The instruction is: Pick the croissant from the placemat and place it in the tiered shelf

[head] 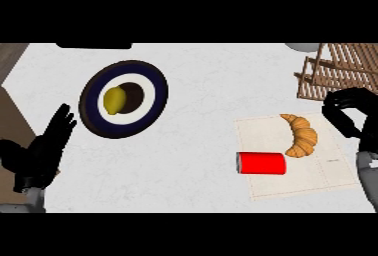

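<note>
Golden croissant (300, 136) on placemat (310, 180) — right hand (347, 112) just beside.

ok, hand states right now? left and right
Left hand: open, fingers straight, resting at the counter's left edge, holding nothing.
Right hand: fingers curled, empty, beside the croissant.

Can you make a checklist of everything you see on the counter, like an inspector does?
Surface: pale counter.
Job's things: croissant lies on the placemat; wooden shelf at the upper right.
Clutter: red can on its side on the placemat, beside the croissant; lemon on a dark-rimmed plate.
Hands: left hand open, resting at the left; right hand curled, holding nothing, near the croissant.
Cables: nothing seen.
Surroundings: brown wood at the left edge.
</note>
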Robot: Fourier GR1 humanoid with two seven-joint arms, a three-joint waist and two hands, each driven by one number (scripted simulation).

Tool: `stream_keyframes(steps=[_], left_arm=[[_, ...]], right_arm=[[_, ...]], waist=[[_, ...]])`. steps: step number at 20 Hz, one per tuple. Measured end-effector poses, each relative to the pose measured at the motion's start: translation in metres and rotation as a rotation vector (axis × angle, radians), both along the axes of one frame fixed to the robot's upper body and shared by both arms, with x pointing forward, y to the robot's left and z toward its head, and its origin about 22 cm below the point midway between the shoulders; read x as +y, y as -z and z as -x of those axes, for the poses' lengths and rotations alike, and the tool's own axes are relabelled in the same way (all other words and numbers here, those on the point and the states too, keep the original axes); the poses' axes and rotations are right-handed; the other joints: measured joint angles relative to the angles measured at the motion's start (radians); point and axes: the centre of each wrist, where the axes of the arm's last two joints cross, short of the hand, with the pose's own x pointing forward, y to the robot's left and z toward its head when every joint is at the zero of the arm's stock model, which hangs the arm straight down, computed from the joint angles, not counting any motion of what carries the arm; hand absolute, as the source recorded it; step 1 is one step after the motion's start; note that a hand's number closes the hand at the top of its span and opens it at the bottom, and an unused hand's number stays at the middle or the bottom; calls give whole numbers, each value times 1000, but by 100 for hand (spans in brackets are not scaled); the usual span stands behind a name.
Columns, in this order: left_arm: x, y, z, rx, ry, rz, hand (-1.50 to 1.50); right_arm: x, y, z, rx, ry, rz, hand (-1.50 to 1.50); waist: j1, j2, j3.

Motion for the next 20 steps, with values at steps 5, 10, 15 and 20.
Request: stream_keyframes(steps=[5, 10, 15, 20], left_arm=[[17, 6, 6, 53, 11, -39, 0], [29, 16, 11, 75, -8, -52, 0], [38, 18, 17, 84, -23, -58, 0], [40, 19, 17, 91, -34, -58, 0]], right_arm=[[74, 39, -9, -23, 118, 42, -150], [117, 49, -12, 57, 168, 124, -150], [117, 43, -22, 248, 236, 270, -150], [131, 22, -34, 509, 237, 386, -150]], waist=[[3, -7, 5], [-15, -16, 4], [-28, -25, 1], [-32, -26, 1]])
